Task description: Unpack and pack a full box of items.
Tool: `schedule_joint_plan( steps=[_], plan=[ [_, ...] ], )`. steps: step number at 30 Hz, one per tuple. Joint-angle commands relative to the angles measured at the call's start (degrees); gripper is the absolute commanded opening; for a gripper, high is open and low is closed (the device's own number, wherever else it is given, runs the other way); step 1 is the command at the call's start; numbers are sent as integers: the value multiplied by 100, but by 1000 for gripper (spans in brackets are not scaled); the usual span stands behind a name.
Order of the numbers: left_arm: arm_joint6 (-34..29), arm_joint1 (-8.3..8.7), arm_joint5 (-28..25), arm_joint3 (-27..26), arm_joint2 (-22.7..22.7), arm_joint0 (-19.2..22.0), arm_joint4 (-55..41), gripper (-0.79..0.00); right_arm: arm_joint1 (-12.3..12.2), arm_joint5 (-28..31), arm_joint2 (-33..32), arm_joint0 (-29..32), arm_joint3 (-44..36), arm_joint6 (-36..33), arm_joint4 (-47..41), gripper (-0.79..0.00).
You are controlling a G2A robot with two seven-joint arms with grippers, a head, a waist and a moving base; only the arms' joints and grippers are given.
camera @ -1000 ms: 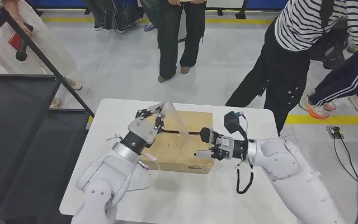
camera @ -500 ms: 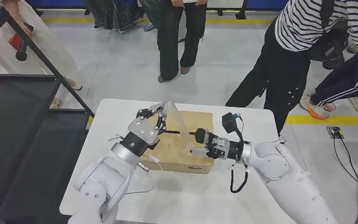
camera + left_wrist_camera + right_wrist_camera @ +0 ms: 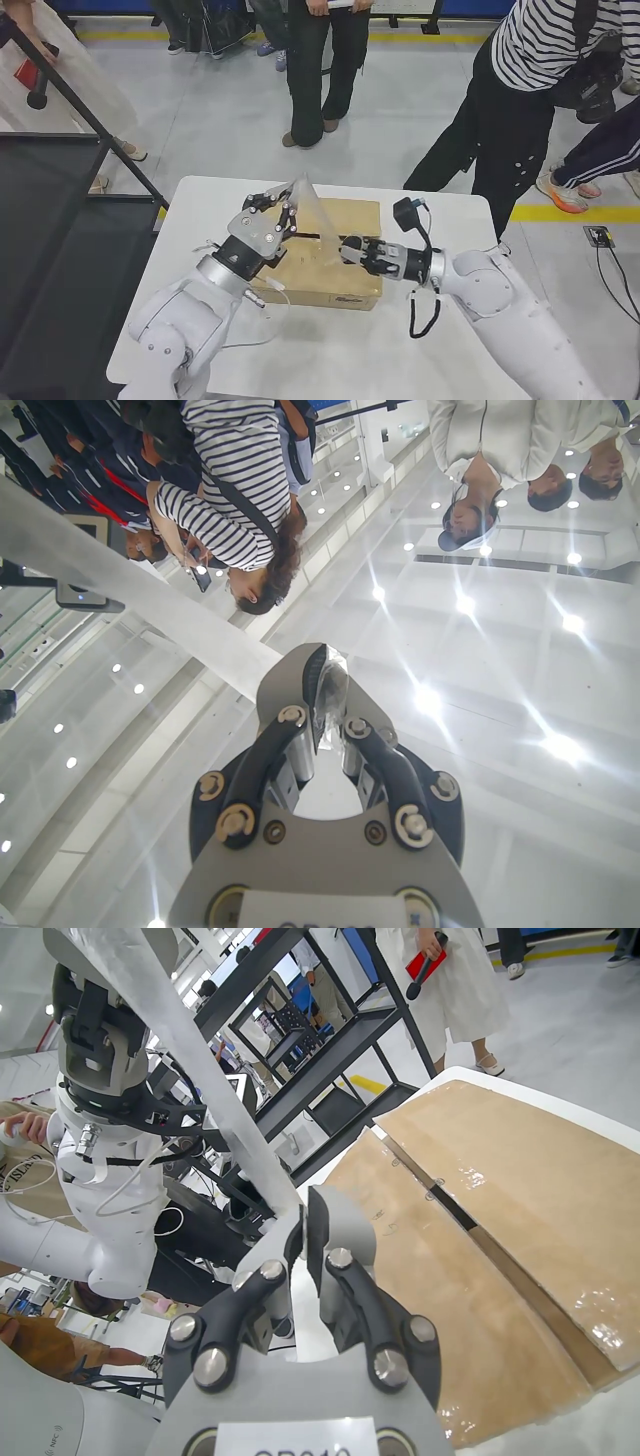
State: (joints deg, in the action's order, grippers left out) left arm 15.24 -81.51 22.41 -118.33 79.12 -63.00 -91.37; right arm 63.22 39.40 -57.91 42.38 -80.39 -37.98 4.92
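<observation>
A closed cardboard box (image 3: pixel 335 268) lies on the white table (image 3: pixel 330 350), its two top flaps parted by a narrow dark seam (image 3: pixel 470 1224). A long strip of clear tape (image 3: pixel 310 205) rises from the box's top. My left gripper (image 3: pixel 284 215) is held above the box's left part, pointing upward, shut on the crumpled upper end of the tape (image 3: pixel 334 687). My right gripper (image 3: pixel 348 246) sits low over the box's middle. Its fingers (image 3: pixel 317 1223) are shut on the lower end of the tape (image 3: pixel 200 1078), over the box (image 3: pixel 500 1188).
A black metal rack (image 3: pixel 60 250) stands close to the table's left side. Several people stand on the floor beyond the far edge, one in a striped top (image 3: pixel 545 60) near the far right corner. Bare table (image 3: pixel 330 350) lies in front of the box.
My right gripper moved left across the box top to the tape's lower end, and its fingers went from open to shut on it. The left gripper held its place.
</observation>
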Motion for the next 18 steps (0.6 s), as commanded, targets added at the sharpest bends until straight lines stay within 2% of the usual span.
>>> schedule_joint_plan(
  steps=[1, 9, 18],
  plan=[
    [16, 5, -18, 18, 15, 4, -11, -785, -7, 10, -42, 31, -18, 30, 10, -785],
    [127, 26, -70, 122, 32, 10, 56, -785, -68, -20, -309, 187, -247, 22, 68, -785],
    [224, 49, -126, 235, 136, 8, -21, -785, -221, -109, -760, 314, -728, -627, 46, -785]
  ],
)
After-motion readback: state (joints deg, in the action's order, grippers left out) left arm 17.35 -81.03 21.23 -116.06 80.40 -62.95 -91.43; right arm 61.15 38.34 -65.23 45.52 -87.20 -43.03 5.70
